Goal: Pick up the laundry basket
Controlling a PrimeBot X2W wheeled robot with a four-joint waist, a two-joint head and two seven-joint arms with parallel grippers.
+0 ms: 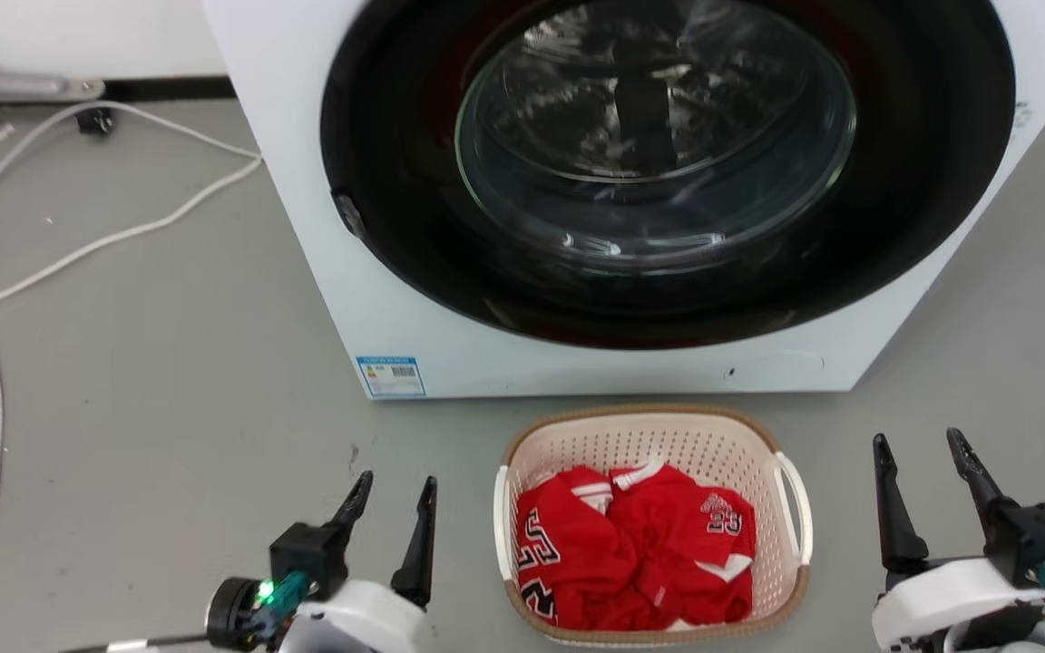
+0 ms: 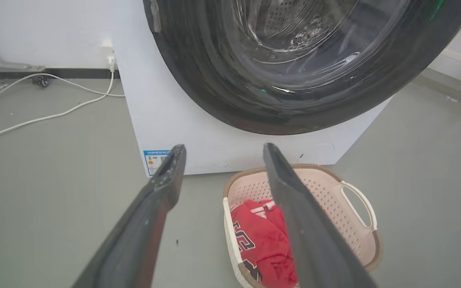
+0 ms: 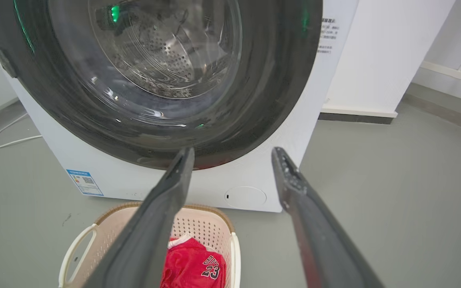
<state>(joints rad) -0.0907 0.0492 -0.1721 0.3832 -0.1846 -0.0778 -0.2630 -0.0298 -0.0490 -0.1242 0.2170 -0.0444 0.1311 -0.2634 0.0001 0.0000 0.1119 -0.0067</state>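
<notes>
Left gripper [image 1: 399, 479] and right gripper [image 1: 917, 437] gape empty either side of the laundry basket [image 1: 649, 444], neither touching it.

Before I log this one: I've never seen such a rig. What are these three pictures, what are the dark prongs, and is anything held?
This is a wheeled robot with two arms. One picture looks down from its head; the other two come from wrist cameras, each looking along that hand's two dark fingers. In the head view the left hand and right hand flank the laundry basket, both open, holding nothing. The basket stands on the grey floor before a white washing machine and holds red shirts. A white cable lies on the floor at left.
</notes>
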